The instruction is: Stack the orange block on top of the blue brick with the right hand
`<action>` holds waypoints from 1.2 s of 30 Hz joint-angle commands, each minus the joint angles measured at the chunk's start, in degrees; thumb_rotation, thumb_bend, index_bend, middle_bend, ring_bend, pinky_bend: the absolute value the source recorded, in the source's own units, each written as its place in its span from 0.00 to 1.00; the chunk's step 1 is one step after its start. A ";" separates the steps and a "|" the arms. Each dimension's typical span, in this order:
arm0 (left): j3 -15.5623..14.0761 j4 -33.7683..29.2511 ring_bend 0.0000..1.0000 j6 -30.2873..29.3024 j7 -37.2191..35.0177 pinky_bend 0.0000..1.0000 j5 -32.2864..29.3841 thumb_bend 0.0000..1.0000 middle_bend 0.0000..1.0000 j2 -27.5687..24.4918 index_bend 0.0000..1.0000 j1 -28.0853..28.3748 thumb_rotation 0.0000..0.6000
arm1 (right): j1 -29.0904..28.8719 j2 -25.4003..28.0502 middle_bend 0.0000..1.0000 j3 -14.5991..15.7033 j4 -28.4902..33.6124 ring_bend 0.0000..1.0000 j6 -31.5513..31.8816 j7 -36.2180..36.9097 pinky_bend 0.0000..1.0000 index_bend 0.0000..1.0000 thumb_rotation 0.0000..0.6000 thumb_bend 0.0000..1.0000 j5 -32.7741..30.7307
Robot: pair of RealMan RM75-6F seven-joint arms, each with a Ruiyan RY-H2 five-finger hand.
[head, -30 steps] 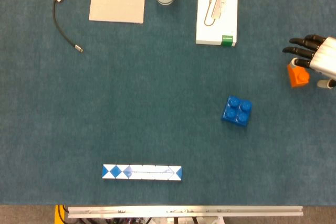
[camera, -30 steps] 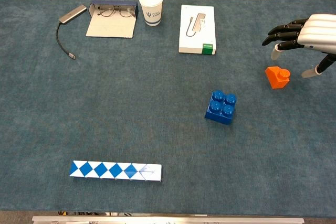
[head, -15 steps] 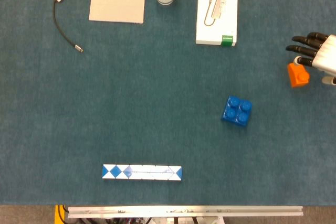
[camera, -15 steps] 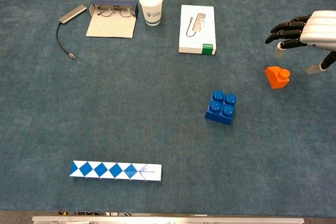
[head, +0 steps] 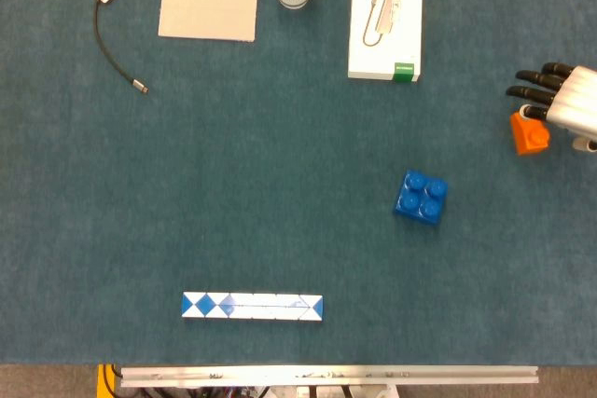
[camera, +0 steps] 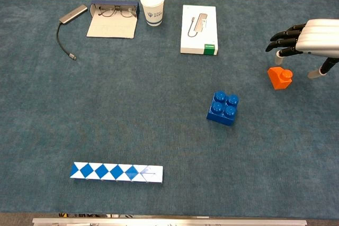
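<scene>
Reaching is the step in hand, by my reading: the right hand (camera: pixel 310 38) hangs above the orange block (camera: pixel 279 77) at the far right of the table, its dark fingers (camera: pixel 283 37) spread and pointing left, its thumb hanging down on the right of the block, with nothing between them. In the chest view the block sits on the cloth, apart from the fingers and a little under and nearer than them; in the head view the fingertips overlap its far edge, so contact cannot be ruled out there, though no grasp is made. The blue brick (camera: pixel 223 108) stands well apart, to the left of the block and nearer, studs up and turned slightly askew, with nothing on it. The left hand shows in neither view. The next move, I judge, calls for the hand to drop so that fingers and thumb come down on opposite sides of the block, close on it, lift, carry it left and near, and set it squarely onto the brick's studs, allowing for the brick's skew. A white box (camera: pixel 198 22) lies farther off, clear of that path.
</scene>
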State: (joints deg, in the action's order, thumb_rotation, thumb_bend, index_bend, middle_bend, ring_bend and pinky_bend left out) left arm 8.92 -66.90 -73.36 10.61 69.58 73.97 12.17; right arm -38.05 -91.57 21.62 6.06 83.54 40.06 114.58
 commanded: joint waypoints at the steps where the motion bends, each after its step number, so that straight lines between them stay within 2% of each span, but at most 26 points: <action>1: -0.02 0.08 0.33 0.07 -0.12 0.52 -0.07 0.21 0.37 0.01 0.37 -0.06 1.00 | -0.22 -0.25 0.17 0.25 -0.12 0.11 -0.64 -0.16 0.24 0.37 1.00 0.07 0.03; 36: 0.14 -1.69 0.33 -1.20 -0.38 0.52 -0.49 0.21 0.37 -1.31 0.37 -1.18 1.00 | -2.26 -3.60 0.17 2.46 -0.48 0.11 -6.02 -2.68 0.24 0.37 1.00 0.07 0.51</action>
State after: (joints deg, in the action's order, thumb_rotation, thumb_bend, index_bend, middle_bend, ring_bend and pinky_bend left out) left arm 9.06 -68.59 -74.56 10.24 69.09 72.66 11.00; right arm -40.29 -95.17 24.07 5.57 77.51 37.38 115.09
